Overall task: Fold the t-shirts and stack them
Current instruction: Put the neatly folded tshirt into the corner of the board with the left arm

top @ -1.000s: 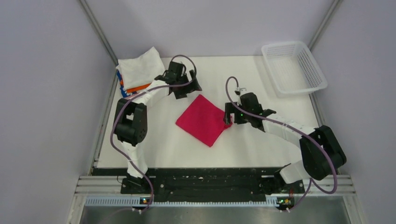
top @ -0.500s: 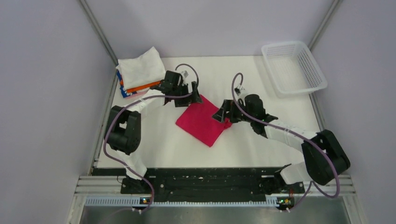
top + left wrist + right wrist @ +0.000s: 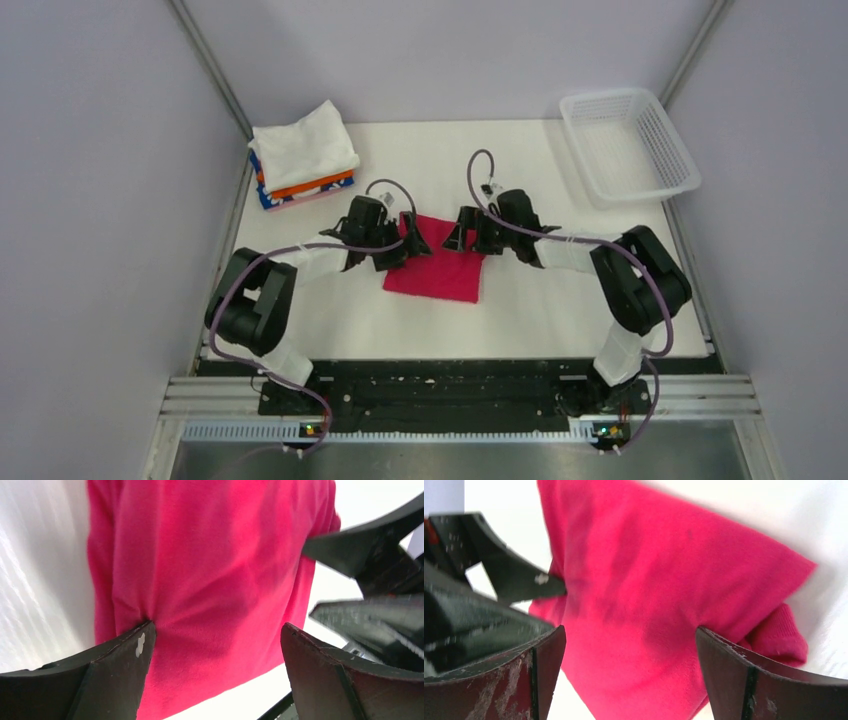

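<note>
White table (image 3: pixel 520 310) carried the crimson t-shirt (image 3: pixel 432 272) at centre, diamond-set a second earlier, now square to the edges; judged ready for the folded stack (image 3: pixel 300 160) at 10 o'clock. Its 11 and 1 o'clock corners had the left gripper (image 3: pixel 217 632) and right gripper (image 3: pixel 630 635) arrived. Only wrist views showed both spread wide, straddling cloth, nothing pinched.

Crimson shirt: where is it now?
Top view: the crimson shirt lies folded in the middle of the table, with the left tool and right tool at its far corners; the shirt stack sits far left.
</note>
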`<control>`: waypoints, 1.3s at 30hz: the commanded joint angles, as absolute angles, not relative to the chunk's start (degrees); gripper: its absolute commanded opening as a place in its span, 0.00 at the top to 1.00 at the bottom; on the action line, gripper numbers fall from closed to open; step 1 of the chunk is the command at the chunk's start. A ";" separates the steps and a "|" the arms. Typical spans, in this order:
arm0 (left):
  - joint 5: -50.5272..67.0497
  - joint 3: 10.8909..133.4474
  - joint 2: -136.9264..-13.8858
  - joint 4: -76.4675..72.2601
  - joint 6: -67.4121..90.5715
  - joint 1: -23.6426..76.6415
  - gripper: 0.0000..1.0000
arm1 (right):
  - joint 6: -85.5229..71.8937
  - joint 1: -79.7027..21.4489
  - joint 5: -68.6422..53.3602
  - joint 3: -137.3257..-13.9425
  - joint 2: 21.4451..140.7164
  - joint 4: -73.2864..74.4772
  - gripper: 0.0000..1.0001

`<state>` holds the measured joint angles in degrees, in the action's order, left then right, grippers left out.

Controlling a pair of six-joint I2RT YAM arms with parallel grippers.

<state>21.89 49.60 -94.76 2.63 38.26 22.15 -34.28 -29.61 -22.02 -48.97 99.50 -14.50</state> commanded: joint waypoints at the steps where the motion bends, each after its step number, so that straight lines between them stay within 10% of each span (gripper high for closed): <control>1: 17.97 45.09 -90.35 -1.27 44.66 25.98 0.01 | -27.34 -28.07 -18.31 -54.45 99.97 -11.76 0.01; 15: -6.92 53.82 -83.71 17.39 41.99 28.07 0.01 | -33.97 -27.86 8.54 -36.51 64.03 -11.75 0.01; 28: -4.79 64.26 -102.14 21.55 38.17 27.78 0.02 | -33.08 -27.86 14.32 -29.67 49.03 -4.67 0.01; 35: -10.02 67.94 -108.67 25.29 39.84 32.19 0.29 | -31.97 -27.86 16.76 -29.14 48.36 -4.02 0.01; 39: -17.10 75.54 -115.14 32.24 40.54 33.80 0.75 | -31.33 -27.86 18.90 -29.02 47.66 -3.13 0.01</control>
<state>-10.50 70.67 -108.33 23.97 39.31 32.27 -32.80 -28.29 15.59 -29.23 49.47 -3.20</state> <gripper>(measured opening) 0.449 0.985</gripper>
